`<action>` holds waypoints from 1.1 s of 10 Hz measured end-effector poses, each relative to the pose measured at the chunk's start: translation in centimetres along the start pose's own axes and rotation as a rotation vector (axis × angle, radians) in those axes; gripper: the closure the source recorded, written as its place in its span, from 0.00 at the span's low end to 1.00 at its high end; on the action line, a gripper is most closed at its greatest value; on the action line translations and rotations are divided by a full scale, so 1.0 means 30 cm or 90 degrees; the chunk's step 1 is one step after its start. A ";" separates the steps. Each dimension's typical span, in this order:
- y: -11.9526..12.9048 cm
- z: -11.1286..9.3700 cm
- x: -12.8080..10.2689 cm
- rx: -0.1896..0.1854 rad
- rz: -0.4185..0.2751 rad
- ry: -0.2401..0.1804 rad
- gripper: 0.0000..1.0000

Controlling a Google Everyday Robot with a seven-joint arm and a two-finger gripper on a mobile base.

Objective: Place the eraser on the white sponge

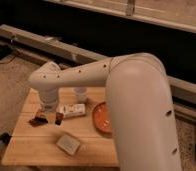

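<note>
Not done. Eraser (59, 117) over back-left of the table (26, 150), just left of the white bottle (72, 110), apart from the white sponge (68, 144) near the front edge. Left to do: carry forward, lower onto the sponge, release. Gripper (51, 114) low over the table jaws closed on the eraser. An actual pinch on the eraser, not only touching or just beside.

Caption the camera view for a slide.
Gripper low over the wooden table, holding the eraser; the white sponge lies bare.
</note>
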 end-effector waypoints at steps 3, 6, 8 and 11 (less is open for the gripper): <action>0.123 0.050 0.077 -0.015 0.016 -0.002 0.91; 0.209 0.096 0.162 -0.036 0.037 0.003 0.91; 0.240 0.131 0.179 -0.055 0.045 0.009 0.91; 0.305 0.186 0.183 -0.081 0.046 0.030 0.91</action>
